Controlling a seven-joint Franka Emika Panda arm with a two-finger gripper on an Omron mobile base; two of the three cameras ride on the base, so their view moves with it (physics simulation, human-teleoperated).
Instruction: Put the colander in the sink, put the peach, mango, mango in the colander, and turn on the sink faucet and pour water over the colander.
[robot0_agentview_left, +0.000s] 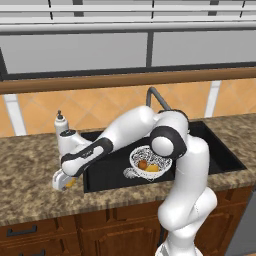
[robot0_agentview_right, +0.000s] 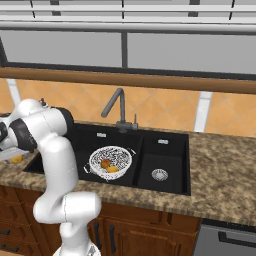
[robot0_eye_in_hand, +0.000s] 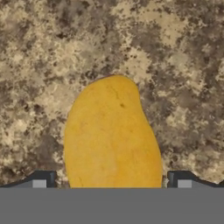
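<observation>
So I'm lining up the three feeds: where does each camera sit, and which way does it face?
Left base view: behind the arm on its left, looking down at the sink, colander and faucet; the arm crosses to the counter.
Right base view: behind on its right, same sink and colander; the arm stands at left.
Hand view: on the hand, facing down at a mango on the counter between the open gripper's tips.
Both base views share the colander holding two fruits.

light: bright, even | shadows: faint | glare: none | focus: soft, coarse rendered textures
</observation>
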